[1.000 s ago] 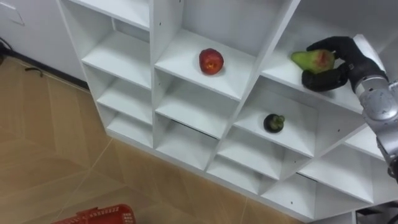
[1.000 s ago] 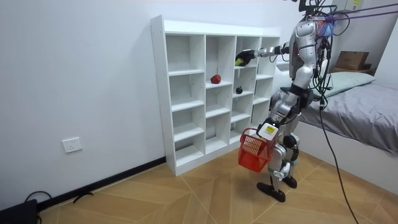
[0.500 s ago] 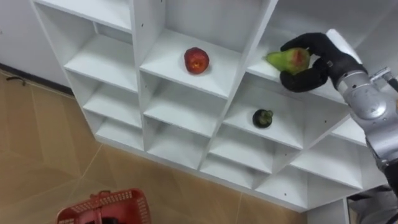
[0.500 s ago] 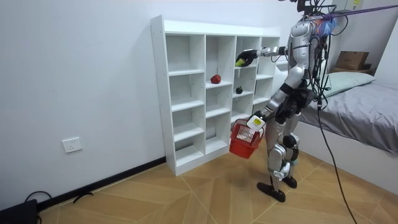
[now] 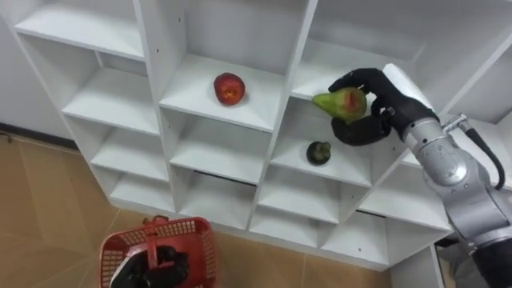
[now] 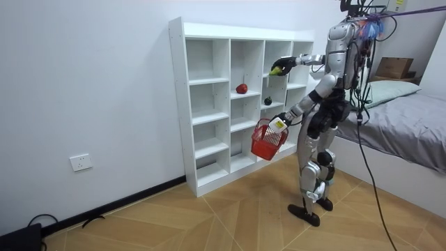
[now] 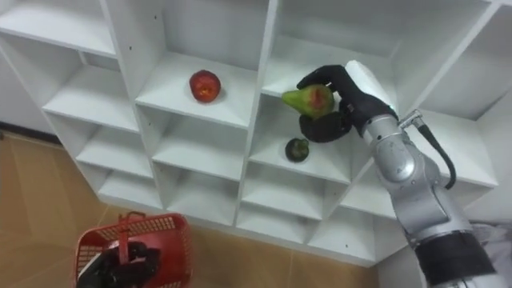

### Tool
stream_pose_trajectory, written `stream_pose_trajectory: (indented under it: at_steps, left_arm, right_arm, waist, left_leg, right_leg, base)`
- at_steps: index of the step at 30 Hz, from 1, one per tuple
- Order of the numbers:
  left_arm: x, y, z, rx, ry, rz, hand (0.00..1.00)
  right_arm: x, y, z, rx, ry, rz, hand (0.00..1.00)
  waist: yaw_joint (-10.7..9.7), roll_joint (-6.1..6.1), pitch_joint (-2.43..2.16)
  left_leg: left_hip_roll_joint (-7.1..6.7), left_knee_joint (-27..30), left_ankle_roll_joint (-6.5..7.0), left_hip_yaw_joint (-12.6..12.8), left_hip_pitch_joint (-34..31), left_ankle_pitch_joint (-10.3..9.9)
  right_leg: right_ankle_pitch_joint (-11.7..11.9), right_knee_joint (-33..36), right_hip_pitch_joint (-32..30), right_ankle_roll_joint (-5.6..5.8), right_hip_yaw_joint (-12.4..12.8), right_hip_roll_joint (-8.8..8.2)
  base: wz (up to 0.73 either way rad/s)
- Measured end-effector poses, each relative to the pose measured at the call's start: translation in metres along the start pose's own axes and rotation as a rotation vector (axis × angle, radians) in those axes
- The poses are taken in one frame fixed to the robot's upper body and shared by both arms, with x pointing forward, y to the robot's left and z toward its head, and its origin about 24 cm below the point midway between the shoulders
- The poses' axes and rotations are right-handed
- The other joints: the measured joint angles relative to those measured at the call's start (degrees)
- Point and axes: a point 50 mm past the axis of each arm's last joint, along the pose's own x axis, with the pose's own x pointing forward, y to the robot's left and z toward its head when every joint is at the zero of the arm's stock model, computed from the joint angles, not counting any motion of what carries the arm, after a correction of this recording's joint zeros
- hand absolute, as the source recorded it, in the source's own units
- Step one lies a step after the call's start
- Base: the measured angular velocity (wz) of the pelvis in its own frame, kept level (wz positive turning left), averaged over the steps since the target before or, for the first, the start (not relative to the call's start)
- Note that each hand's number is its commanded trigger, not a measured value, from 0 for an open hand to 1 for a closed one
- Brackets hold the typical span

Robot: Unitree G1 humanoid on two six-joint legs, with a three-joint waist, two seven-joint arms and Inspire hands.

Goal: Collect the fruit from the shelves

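My right hand [image 5: 370, 108] [image 7: 340, 102] is shut on a green pear [image 5: 339, 102] [image 7: 309, 98] with a red blush, held just in front of the white closet [image 5: 296, 48], clear of its shelf. A red apple [image 5: 229, 88] [image 7: 204, 86] sits on the middle shelf to the left. One shelf below the pear lies a small dark green fruit [image 5: 320, 152] [image 7: 297, 149]. My left hand [image 5: 157, 268] [image 7: 122, 264] is shut on the handle of a red basket [image 5: 160, 250] [image 7: 136, 244], raised low in front of the closet. In the room view the robot [image 6: 322, 111] stands facing the closet [image 6: 240, 97], basket [image 6: 267, 139] lifted.
The closet's other compartments are bare white shelves. Wooden floor [image 5: 48, 216] lies below. In the room view a bed [image 6: 411, 132] stands behind the robot on the room view's right, and a wall socket [image 6: 81, 162] sits low on the wall.
My right hand has drawn the pear out of the shelf towards me. My left hand has raised the red basket up towards the closet. The head camera has shifted.
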Motion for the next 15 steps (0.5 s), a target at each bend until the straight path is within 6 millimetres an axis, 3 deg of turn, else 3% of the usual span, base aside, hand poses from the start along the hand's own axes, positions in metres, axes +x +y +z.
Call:
stream_pose_trajectory:
  at_steps: [6, 15]
  left_arm:
    - [0.004, -0.009, 0.009, -0.036, -0.034, -0.007, 1.0]
    - [0.007, -0.022, 0.011, -0.14, -0.045, -0.038, 1.0]
  right_arm:
    - [-0.005, 0.015, 0.004, 0.049, -0.015, 0.043, 1.0]
    - [-0.017, 0.031, 0.008, 0.133, -0.022, 0.053, 1.0]
  waist:
    - [-1.6, 0.78, -0.01]
    - [-1.5, 1.08, -0.26]
  left_leg:
    - [0.01, -0.4, 0.01, 0.3, 0.2, 0.0]
    - [0.02, -1.1, 0.02, 1.5, 1.3, 0.0]
  right_leg:
    - [0.0, -0.1, 0.1, 0.05, 0.2, 0.05]
    - [0.0, -0.2, 0.3, 0.13, 1.5, 0.07]
  base:
    - [-0.01]
    - [-0.08]
